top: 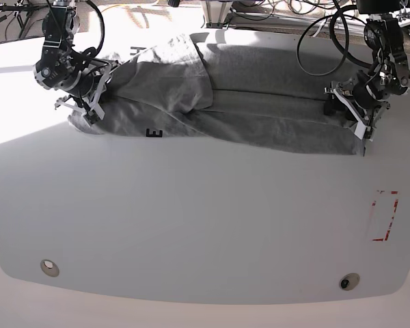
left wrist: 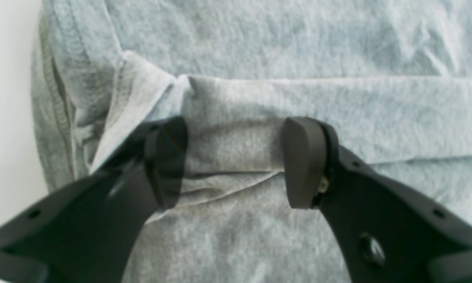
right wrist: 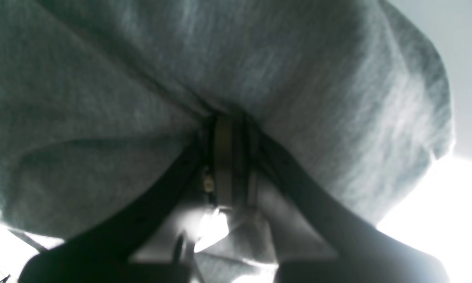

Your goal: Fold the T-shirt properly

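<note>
The heather-grey cotton T-shirt (top: pixel 260 109) is soft, matt cloth with a fuzzy, slightly napped surface. The left gripper (left wrist: pixel 236 163) has smooth matt black plastic fingers with dull pads. The white table (top: pixel 191 225) is smooth and faintly glossy.

White table (top: pixel 191 225) carries the grey T-shirt (top: pixel 260 102).

Overhead base view, two close wrist views

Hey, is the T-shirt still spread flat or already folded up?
Partly folded. The T-shirt lies as a long narrow band across the table, with layers overlapping lengthwise. It hasn't been folded end to end yet.
</note>
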Controlling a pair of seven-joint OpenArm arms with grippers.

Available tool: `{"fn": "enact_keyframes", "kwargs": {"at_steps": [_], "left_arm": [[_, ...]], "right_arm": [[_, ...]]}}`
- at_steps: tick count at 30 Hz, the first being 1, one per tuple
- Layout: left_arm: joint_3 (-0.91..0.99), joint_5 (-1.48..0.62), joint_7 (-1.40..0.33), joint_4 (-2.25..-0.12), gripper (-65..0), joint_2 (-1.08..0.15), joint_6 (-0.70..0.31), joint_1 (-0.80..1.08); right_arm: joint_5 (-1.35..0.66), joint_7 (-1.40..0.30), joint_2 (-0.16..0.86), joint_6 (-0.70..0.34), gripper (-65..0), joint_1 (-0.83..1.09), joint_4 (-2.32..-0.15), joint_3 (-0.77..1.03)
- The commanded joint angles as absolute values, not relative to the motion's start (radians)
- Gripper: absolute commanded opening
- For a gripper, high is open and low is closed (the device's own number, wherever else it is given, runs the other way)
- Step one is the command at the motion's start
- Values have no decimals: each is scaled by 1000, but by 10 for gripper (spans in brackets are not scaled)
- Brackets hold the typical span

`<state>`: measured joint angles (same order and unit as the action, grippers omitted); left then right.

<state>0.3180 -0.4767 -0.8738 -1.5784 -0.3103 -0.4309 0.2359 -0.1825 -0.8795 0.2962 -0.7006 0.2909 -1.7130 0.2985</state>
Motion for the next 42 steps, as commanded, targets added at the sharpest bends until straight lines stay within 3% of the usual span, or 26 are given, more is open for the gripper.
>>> {"fn": "enact_keyframes", "kwargs": {"at_steps": [1, 14, 36, 42], "left_arm": [[315, -455, -924, -1578, -285, -314, -421, 242], [314, -455, -992, -1595, -285, -277, -421, 182], [291, -456, -1029, -1670, -285, -231, -421, 130], [291, -456, -1029, -1761, -285, -229, -420, 131]], "right_arm": [[-142, -886, 331, -698, -602, 262, -1615, 298], [-139, -800, 421, -698, -602, 125, -1425, 303], [-142, -809, 446, -698, -602, 134, -1508, 305], [-145, -852, 424, -698, -602, 139, -1635, 302]]}}
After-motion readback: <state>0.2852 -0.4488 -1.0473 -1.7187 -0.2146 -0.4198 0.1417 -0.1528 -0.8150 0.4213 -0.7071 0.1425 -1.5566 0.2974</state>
